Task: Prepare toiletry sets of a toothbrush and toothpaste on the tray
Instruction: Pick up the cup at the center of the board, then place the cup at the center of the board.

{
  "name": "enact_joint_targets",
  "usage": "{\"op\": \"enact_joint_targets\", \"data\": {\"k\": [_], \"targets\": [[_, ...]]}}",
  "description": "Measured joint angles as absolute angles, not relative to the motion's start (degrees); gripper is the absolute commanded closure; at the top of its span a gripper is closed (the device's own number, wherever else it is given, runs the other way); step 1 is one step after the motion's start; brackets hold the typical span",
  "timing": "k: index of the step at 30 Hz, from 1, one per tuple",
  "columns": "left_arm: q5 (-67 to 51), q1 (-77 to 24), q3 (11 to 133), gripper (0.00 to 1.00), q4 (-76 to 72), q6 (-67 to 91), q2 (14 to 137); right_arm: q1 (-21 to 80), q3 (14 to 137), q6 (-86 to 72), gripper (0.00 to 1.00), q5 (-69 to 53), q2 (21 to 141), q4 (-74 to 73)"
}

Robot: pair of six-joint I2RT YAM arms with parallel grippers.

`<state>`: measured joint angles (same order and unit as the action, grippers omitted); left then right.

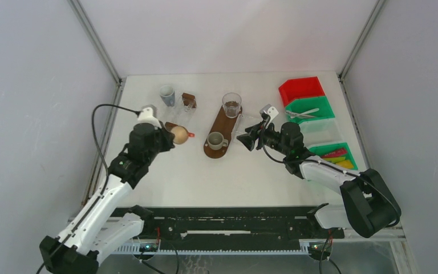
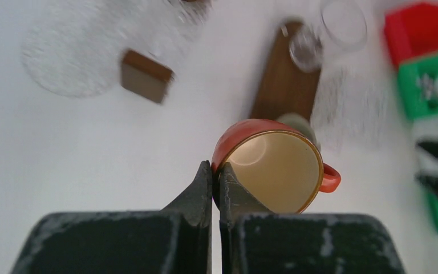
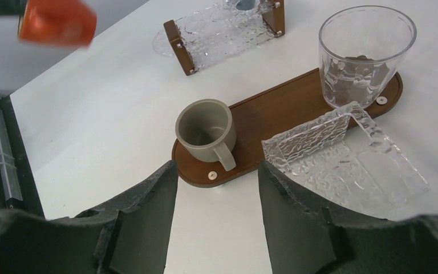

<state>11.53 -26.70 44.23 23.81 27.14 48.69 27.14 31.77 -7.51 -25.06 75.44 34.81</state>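
Note:
My left gripper (image 2: 213,168) is shut on the rim of an orange mug (image 2: 274,165) with a cream inside, held tilted above the table left of the wooden tray (image 1: 223,123). In the top view the mug (image 1: 179,135) sits at that gripper (image 1: 174,136). The right gripper (image 3: 217,165) stands open and empty just short of the tray's near end (image 3: 274,114). A pink-red toothpaste tube (image 1: 334,153) and a lime one (image 1: 344,163) lie in the near green bin. Pale long items that look like toothbrushes (image 1: 303,113) lie in the far green bin.
On the wooden tray stand a grey mug (image 3: 205,130) and a clear glass (image 3: 365,54); a textured clear dish (image 3: 348,157) lies just right of it. A second textured tray with wooden ends (image 3: 222,28) lies at the back left. A red bin (image 1: 301,88) stands at the far right.

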Motion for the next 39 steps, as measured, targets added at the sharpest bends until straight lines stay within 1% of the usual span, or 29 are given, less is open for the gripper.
{"op": "enact_joint_targets", "data": {"k": [3,6,11,14,20,24,30,39], "targets": [[11.4,-18.1,44.2,1.0,18.6,28.6,49.1,27.1,31.8,-7.8,0.38,-25.4,75.6,35.0],[11.9,-10.9,44.5,1.0,13.1,31.2,52.9,27.1,31.8,-7.9,0.38,-25.7,75.9,35.0],[12.4,-5.1,47.9,1.0,9.2,36.0,62.8,27.1,31.8,-7.9,0.38,-25.9,76.3,35.1],[13.2,-2.4,53.7,1.0,10.4,39.2,70.7,27.1,31.8,-8.0,0.38,-26.1,76.4,35.4],[16.9,0.2,69.2,1.0,17.7,43.7,86.1,26.9,31.8,-8.1,0.38,-26.2,76.7,35.5],[16.9,1.4,75.6,1.0,22.2,45.7,93.1,26.8,31.8,-8.1,0.38,-26.5,76.7,35.9],[16.9,2.5,79.0,0.99,26.9,47.6,100.0,26.6,31.8,-8.1,0.38,-26.7,76.8,36.2],[16.8,2.7,80.3,0.98,32.3,49.1,106.4,26.6,31.8,-8.2,0.38,-27.0,77.0,36.5]]}}
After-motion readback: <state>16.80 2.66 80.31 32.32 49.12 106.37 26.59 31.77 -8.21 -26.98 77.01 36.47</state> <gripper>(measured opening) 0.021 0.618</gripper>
